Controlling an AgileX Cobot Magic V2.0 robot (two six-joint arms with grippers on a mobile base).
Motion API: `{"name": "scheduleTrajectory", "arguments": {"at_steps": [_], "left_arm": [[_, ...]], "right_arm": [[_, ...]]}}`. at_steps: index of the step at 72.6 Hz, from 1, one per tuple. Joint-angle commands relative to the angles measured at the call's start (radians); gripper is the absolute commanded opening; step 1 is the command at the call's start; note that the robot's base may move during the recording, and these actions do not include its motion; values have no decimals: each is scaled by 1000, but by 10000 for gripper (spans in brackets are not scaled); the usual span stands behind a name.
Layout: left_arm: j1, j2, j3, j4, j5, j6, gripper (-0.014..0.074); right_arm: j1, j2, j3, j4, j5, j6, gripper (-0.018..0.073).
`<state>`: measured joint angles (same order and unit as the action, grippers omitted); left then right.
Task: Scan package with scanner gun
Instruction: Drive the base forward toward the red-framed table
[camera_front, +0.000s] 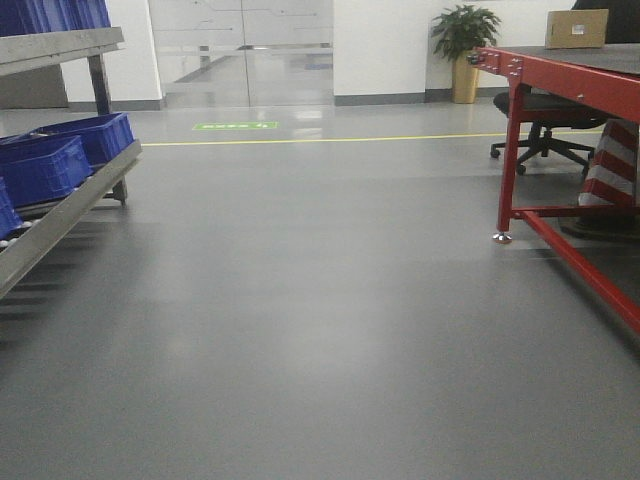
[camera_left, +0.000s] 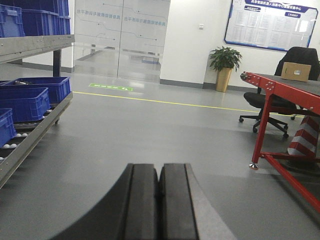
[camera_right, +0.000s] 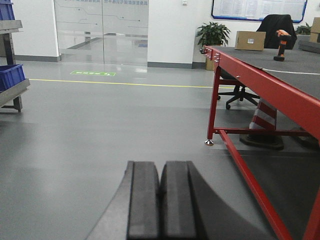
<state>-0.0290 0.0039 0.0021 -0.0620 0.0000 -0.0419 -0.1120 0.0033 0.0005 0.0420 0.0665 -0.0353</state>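
Blue plastic storage bins (camera_left: 25, 102) sit in rows on a grey metal rack (camera_left: 35, 45) at nine o'clock in the front and left wrist views; from this low angle I cannot see what is in them. At one o'clock against the far white wall, a tall golden pot (camera_left: 223, 80) holds a leafy green plant (camera_left: 225, 57).

The plain tan cardboard package (camera_right: 250, 40) rests on the dark top of a red steel-framed table (camera_right: 260, 82) at two o'clock, near its far end, with a small white label facing the room in the left wrist view.

Only the right wrist view catches the scanner gun with its black head and orange handle (camera_right: 281, 44). It stands upright on its base on the same table top, at the package's three o'clock and apart from it.

Only the wrist views show the blue-framed notice board (camera_left: 270, 22) on the wall.

The front view shows neither arm. The left gripper (camera_left: 159, 200) fills six o'clock of its own view, its black fingers (camera_left: 142, 205) pressed together on nothing, above bare grey floor. The right gripper (camera_right: 160, 200) looks the same, its black pads (camera_right: 177, 205) closed tight and gripping nothing, well apart from the table.
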Motion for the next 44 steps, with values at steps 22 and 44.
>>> {"name": "scheduleTrajectory", "arguments": {"at_steps": [22, 44], "left_arm": [[-6, -4, -2, 1, -18, -4, -111], [-6, -4, -2, 1, -18, -4, -111]], "right_arm": [[-3, -3, 0, -6, -15, -2, -165], [-3, -3, 0, -6, -15, -2, -165]]}}
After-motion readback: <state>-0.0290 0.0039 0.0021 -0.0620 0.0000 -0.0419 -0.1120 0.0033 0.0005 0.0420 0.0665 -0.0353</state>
